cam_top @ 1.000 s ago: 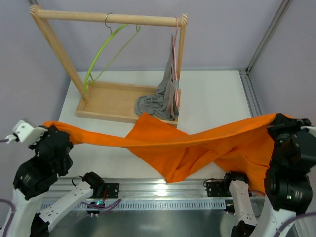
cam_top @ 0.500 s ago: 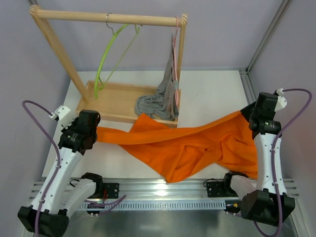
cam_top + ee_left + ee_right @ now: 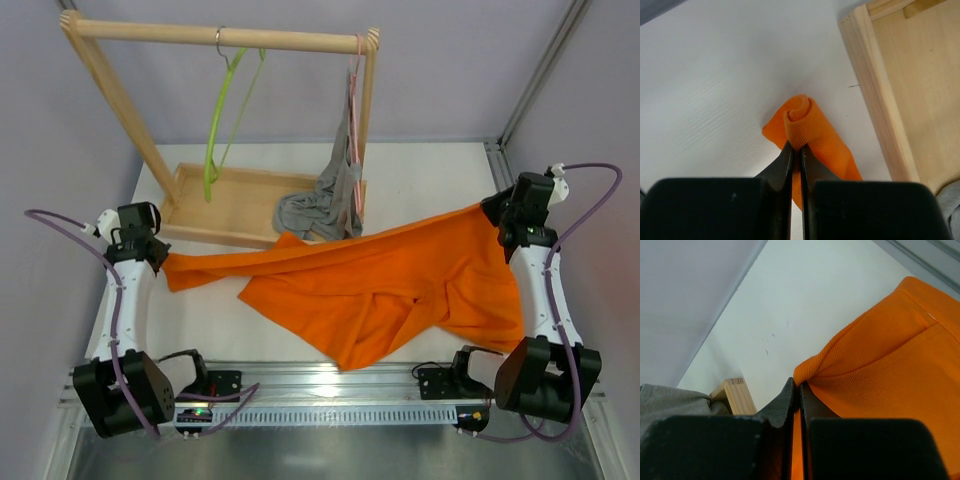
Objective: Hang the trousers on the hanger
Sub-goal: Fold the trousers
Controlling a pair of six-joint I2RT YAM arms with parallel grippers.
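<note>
The orange trousers (image 3: 380, 290) lie spread across the white table, stretched between both arms. At the left end my left gripper (image 3: 163, 262) is shut on a rolled corner of the cloth; the left wrist view shows the gripper (image 3: 796, 146) pinching that orange roll (image 3: 812, 125) beside the wooden tray. My right gripper (image 3: 487, 211) is shut on the upper right edge of the trousers, and in the right wrist view its tips (image 3: 799, 386) bite a fold of the cloth (image 3: 880, 365). The lime-green hanger (image 3: 222, 110) hangs by its hook from the rack's rod, bare.
A wooden rack stands at the back: top rod (image 3: 290, 40), slanted posts, and a tray base (image 3: 215, 210). A grey garment (image 3: 325, 205) hangs on a pink hanger (image 3: 353, 85) at the rod's right end, trailing into the tray. A metal rail (image 3: 330, 385) runs along the near edge.
Both arms have reached out and down toward the table, carrying the trousers' ends with them. The cloth now lies flatter and farther back. The green hanger has swung.
</note>
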